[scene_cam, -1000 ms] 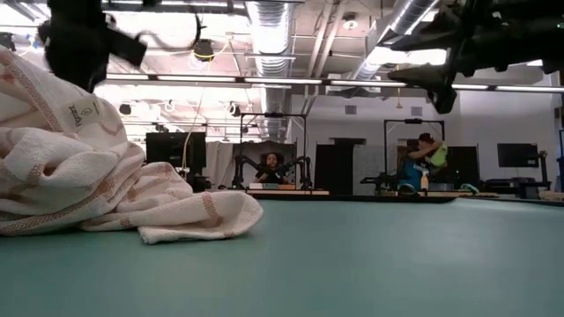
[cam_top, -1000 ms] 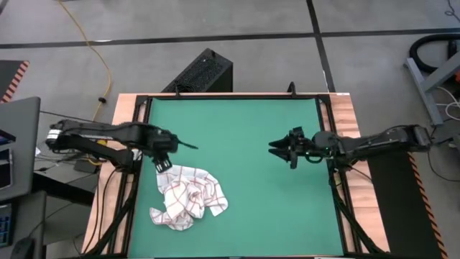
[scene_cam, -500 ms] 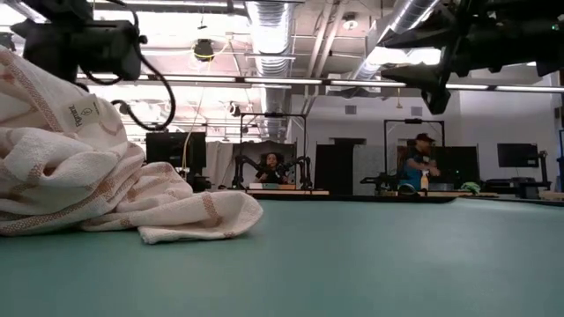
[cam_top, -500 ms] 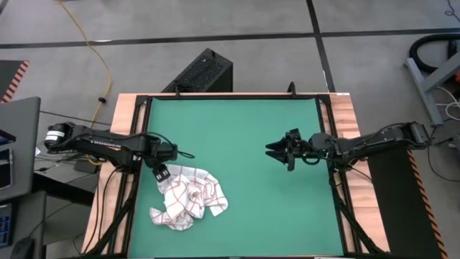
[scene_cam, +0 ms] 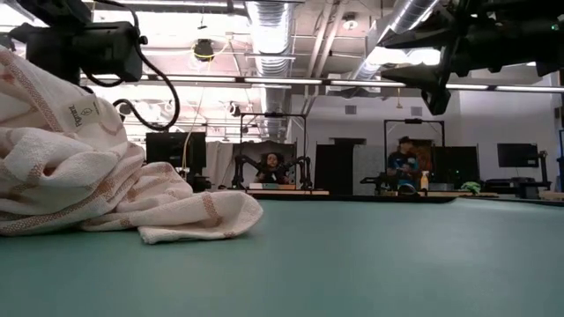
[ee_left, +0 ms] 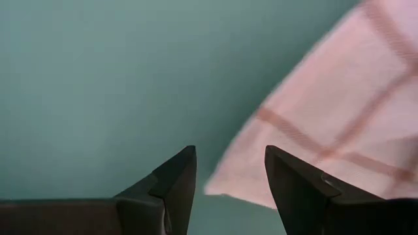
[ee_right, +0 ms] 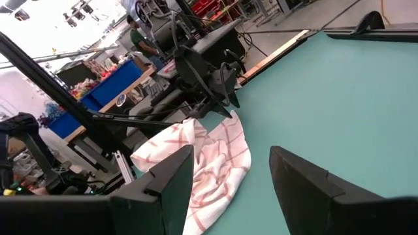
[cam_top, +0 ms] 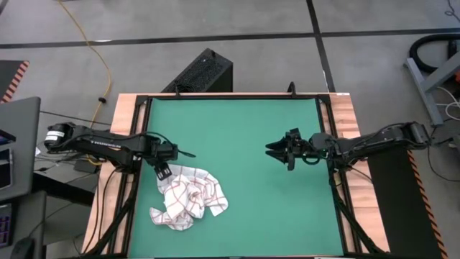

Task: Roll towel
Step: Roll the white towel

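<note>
Lowered and drawn in since a second ago, the left pincer (cam_top: 162, 171) now sits at the far-left corner of the towel (cam_top: 188, 198), while the right pincer (cam_top: 279, 150) has barely shifted. The step in hand looks like the first pick: the left jaws stand open and empty, straddling the towel's corner edge in the left wrist view, not yet closed on it. The towel lies crumpled in a heap on the near-left part of the green mat (cam_top: 244, 122), so the next move likely calls for pinching that corner and spreading the cloth flat before any rolling. The right pincer hangs open above the mat's right side, well apart from the towel. Nothing else lies on the desk (cam_top: 349, 115); the cloth's own bunched folds are the main obstacle. People show far off in the room behind.
</note>
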